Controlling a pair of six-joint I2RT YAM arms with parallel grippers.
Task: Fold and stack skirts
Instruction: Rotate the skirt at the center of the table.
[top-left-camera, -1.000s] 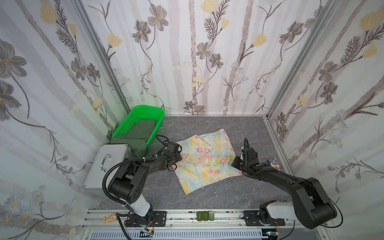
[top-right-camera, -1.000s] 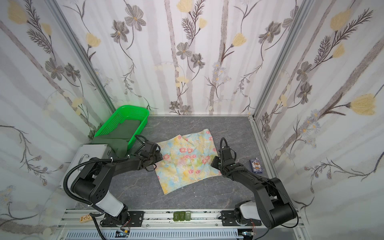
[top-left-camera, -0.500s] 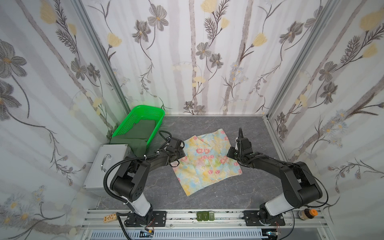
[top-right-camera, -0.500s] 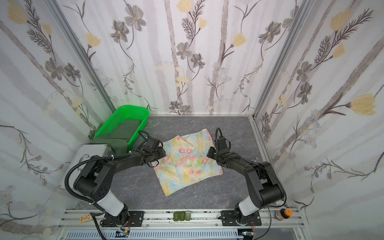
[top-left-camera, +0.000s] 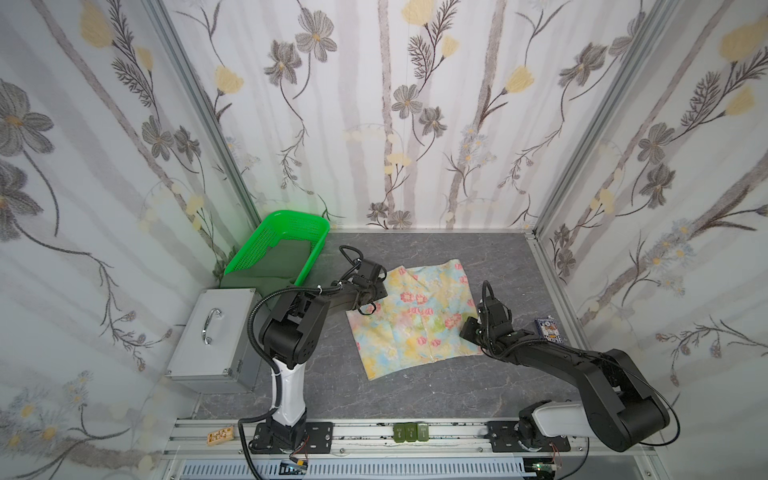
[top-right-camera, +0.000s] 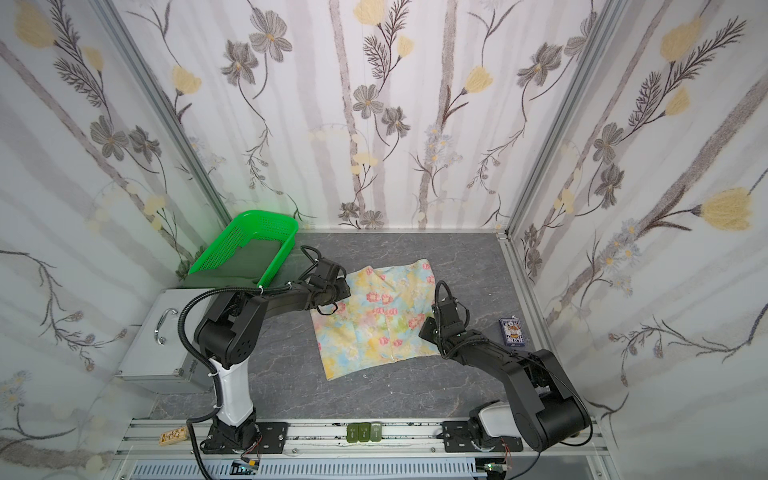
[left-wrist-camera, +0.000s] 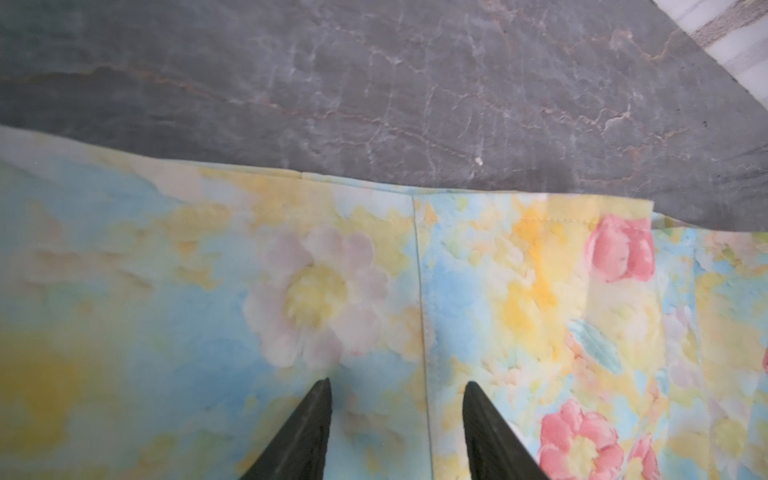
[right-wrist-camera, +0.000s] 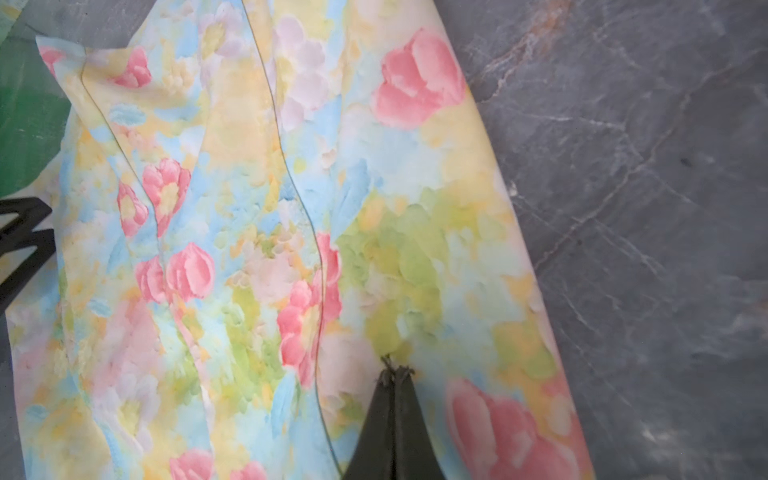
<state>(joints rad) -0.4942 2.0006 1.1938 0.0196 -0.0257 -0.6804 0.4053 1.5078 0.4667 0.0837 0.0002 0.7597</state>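
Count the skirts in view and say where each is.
2. The floral skirt lies spread out mid-table. The dark green skirt sits in the green basket, spilling out of its near end. More could be hidden underneath it.

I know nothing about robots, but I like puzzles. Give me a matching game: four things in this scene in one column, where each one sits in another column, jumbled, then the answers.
Things
1. pastel yellow-blue cloth skirt with pink flowers
2. plain dark green cloth skirt
3. silver metal case with a handle
4. small blue patterned box

Places
A. partly inside the bright green plastic mesh basket
B. near the wall on the robot's right side
C. spread out in the middle of the grey stone-look table
D. at the table's edge on the robot's left side

Pairs: 1-C, 2-A, 3-D, 4-B
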